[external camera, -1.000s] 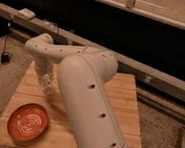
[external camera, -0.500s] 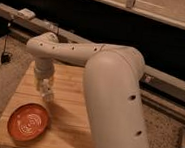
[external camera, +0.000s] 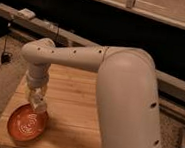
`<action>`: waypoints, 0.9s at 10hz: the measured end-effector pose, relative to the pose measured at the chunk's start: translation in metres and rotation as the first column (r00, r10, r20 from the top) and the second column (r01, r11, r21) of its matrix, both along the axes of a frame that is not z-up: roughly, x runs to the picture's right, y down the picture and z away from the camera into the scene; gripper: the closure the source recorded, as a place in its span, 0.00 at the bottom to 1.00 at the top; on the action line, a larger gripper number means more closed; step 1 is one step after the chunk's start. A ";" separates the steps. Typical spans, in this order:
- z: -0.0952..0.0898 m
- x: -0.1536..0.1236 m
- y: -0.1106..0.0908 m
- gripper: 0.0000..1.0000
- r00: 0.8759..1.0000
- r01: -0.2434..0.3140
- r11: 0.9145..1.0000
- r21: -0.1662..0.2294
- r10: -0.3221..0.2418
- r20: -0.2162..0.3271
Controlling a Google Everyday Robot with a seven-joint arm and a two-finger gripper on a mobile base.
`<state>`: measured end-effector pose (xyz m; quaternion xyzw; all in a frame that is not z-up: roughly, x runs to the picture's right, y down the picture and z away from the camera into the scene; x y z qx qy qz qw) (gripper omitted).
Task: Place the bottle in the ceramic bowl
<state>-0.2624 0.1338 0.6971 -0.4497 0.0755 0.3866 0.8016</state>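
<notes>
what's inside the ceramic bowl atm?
Only pale swirl marks show inside the ceramic bowl; nothing lies in it. The gripper holds the bottle just above the bowl's far-right rim, covering that edge.

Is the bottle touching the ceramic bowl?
Cannot tell. In the camera view the tool holds the bottle over the far rim of the ceramic bowl; no clear gap.

No text, label, brand, number or sign can be read on any surface in the camera view. The pale swirl marks inside the ceramic bowl (external camera: 20,129) form a pattern, not characters. The gripper (external camera: 36,102) hangs over the far right rim of the ceramic bowl, above the wooden table (external camera: 76,118), and no marking on it can be read.
</notes>
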 end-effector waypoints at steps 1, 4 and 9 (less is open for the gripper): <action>-0.006 -0.005 0.006 1.00 1.000 0.012 1.000 -0.011 -0.012 0.023; -0.017 -0.016 0.021 0.78 0.993 0.063 0.996 -0.056 -0.057 0.104; -0.023 -0.027 0.032 0.26 0.978 0.113 0.990 -0.083 -0.096 0.187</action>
